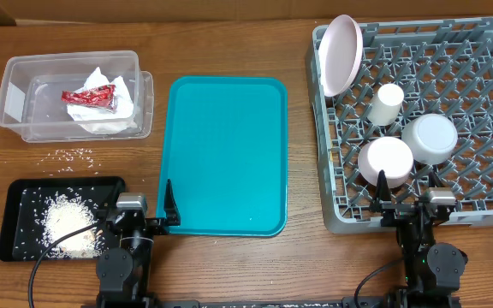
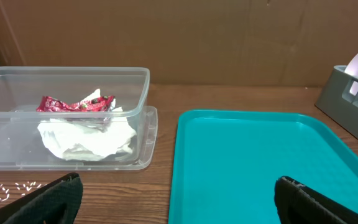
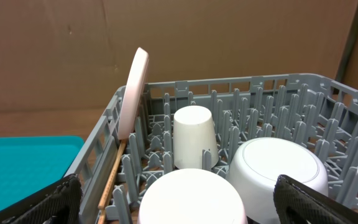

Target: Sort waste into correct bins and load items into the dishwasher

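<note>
I'm eyeing rice (image 1: 74, 156) lying between tub (image 1: 11, 94) and black tray (image 1: 11, 214), forward-left of the nearer left gripper (image 2: 179, 202), which is gaping empty like the right gripper (image 3: 179, 199).

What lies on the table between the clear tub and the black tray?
Scattered loose rice grains on the table; the overhead view shows them.

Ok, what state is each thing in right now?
Tub, holds napkins and red wrapper.
Black tray, holds rice pile.
Stray rice, on table.
Teal tray, no dishes.
Plate, on edge in rack.
Cup, upside down in rack.
Left bowl, upside down in rack.
Right bowl, upside down in rack.
Left pincer, open.
Right pincer, open.
</note>
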